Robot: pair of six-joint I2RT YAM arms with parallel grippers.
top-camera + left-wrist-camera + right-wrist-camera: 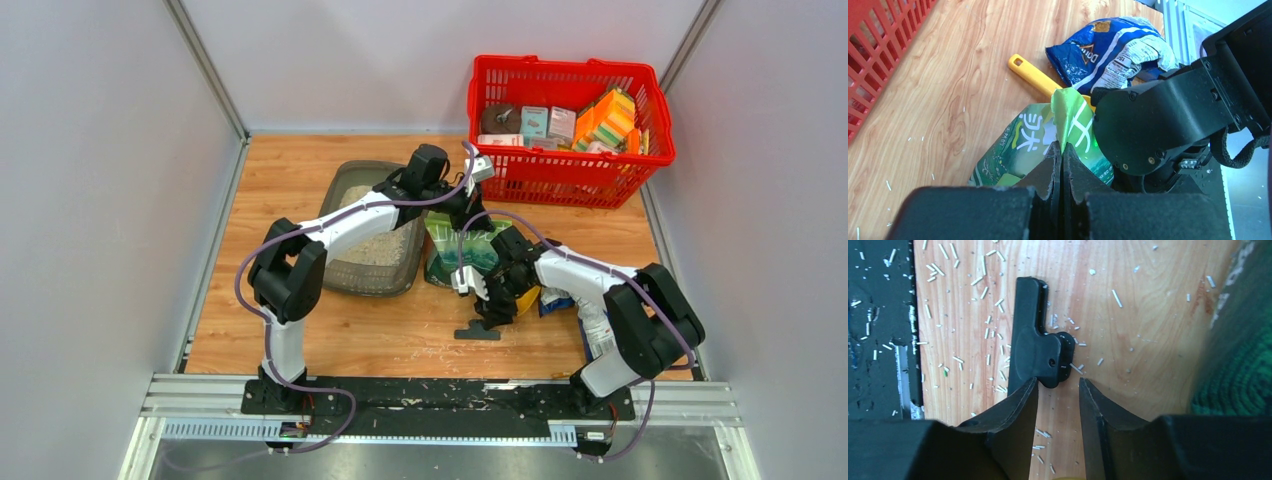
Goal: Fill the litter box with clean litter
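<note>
The dark grey litter box (350, 172) lies left of centre with pale beige clean litter (380, 250) in it. My left arm reaches across it, and the left gripper (468, 214) is shut on the folded top edge (1062, 150) of a green bag (1023, 145) that stands beside the box. My right gripper (1058, 385) hovers open over the wood in front of that bag (460, 255), its fingertips just short of a small black plastic piece (1035, 340). Only bare table shows between its fingers, apart from a yellow sliver at the frame's bottom edge.
A red wire basket (565, 120) full of packets stands at the back right. A yellow scoop handle (1030, 75) and a crumpled blue bag (1108, 50) lie right of the green bag. Pale pellets (993, 345) litter the wood near the black base rail (878, 315).
</note>
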